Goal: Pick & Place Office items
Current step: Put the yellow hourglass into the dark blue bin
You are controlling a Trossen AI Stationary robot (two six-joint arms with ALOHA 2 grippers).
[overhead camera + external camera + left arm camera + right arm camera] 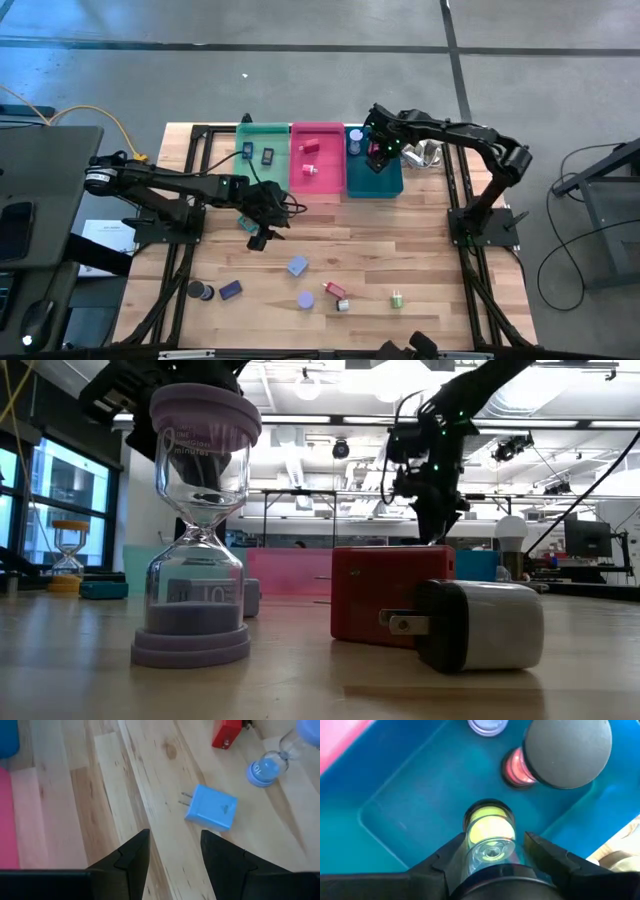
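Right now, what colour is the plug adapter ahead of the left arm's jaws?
Light blue; the plug adapter shows best in the left wrist view.

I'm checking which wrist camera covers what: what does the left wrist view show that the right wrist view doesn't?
Only the left wrist view shows the bare wooden table with a blue plug adapter, a red block and a blue sand timer, with nothing between the left gripper's open fingers. Only the right wrist view shows inside the teal bin, where the right gripper holds a yellow sand timer beside a pink-ended timer. Both show the pink bin at an edge.
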